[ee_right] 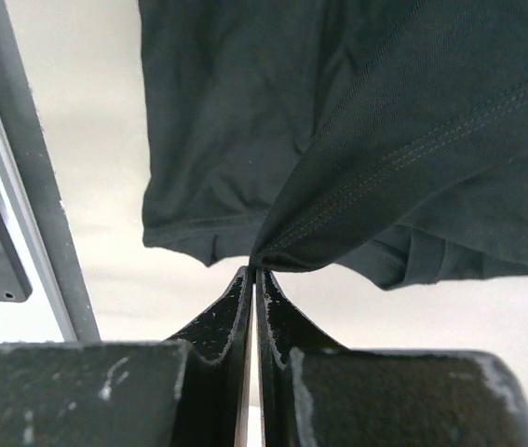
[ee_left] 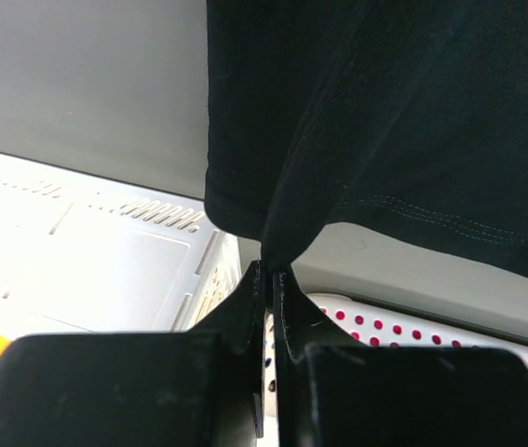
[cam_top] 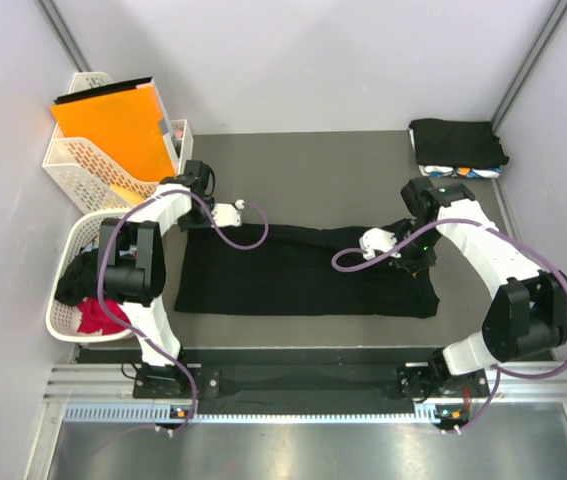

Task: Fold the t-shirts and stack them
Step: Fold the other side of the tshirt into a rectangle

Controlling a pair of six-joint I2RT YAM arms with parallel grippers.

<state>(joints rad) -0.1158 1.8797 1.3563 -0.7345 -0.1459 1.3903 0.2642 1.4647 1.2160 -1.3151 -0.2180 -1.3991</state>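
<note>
L gripper (ee_left: 271,272) clamped tight, pinching a fold of black tee (cam_top: 303,272) near the hem. R gripper (ee_right: 254,270) same: fingers together on tee cloth by a stitched hem. Tee is spread wide on dark mat (cam_top: 313,160), mid-table, btwn arms. Folded stack (cam_top: 456,148) in far-right corner, black on top, patterned one under, print too small to read. Basket (cam_top: 63,322) at left w/ black + red cloth. Orange folder (cam_top: 113,125) far left.

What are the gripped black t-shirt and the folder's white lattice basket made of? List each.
Black short-sleeved t-shirt: soft matte knit cloth, perhaps cotton; it drapes, with stitched hems. White lattice basket holding the orange folder: rigid moulded plastic, apparently; even perforated walls.
</note>
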